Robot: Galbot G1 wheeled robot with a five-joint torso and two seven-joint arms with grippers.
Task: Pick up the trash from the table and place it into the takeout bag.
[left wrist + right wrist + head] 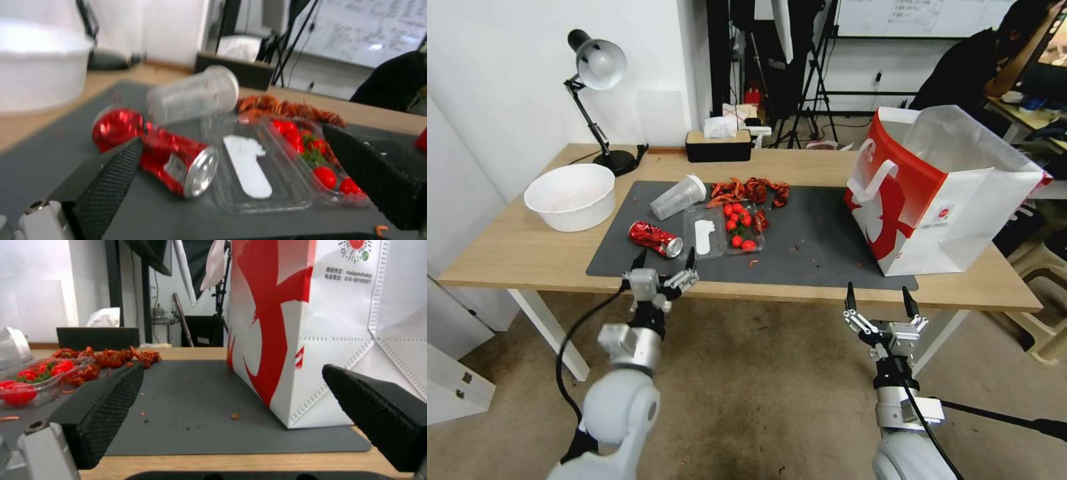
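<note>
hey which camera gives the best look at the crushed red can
The left wrist view: the crushed red can lies close before the open left gripper, with its silver end clear. The head view shows it smaller, on the mat.

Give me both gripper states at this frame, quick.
Left gripper: open, holding nothing, at the table's near edge just short of the crushed red can.
Right gripper: open, holding nothing, a little above table height at the near edge, near the takeout bag.
</note>
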